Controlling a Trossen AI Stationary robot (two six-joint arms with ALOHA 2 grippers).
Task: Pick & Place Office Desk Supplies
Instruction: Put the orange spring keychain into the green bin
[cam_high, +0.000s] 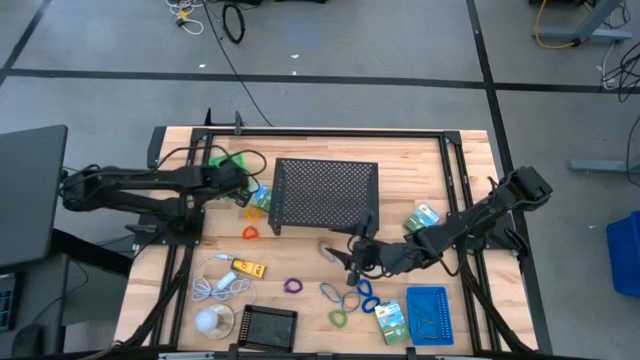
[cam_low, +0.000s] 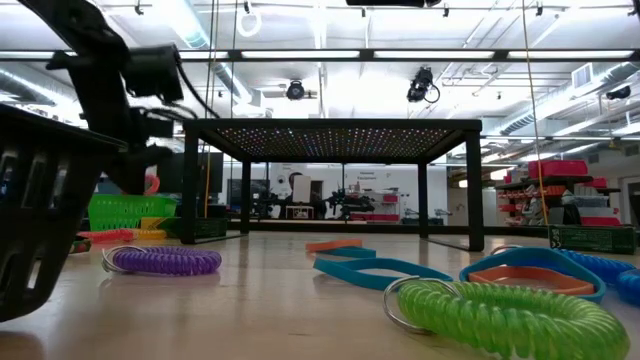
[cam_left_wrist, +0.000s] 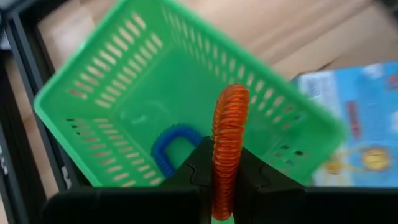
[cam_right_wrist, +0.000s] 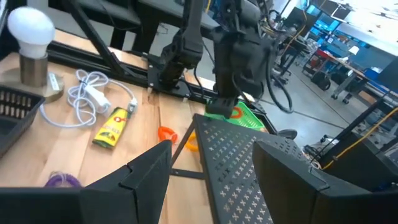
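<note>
Orange coil loop (cam_left_wrist: 228, 146), ribbed springy plastic, pinched upright in the left tool (cam_left_wrist: 219, 186) above the green slotted plastic tray (cam_left_wrist: 118, 87) at the table's far left. Blue coil loop (cam_left_wrist: 171, 146) lies inside that tray; a blue printed packet (cam_left_wrist: 348, 134) sits just beside it. Black perforated metal stand (cam_high: 323, 195) sits mid-table between the arms. Right tool (cam_high: 352, 258), fingers spread and holding nothing, hovers near the stand's near edge, above blue loops (cam_high: 362, 292) on the wooden table (cam_high: 300, 265).

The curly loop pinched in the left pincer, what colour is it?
Orange. The loop shows best in the left wrist view, held over the green basket.
</note>
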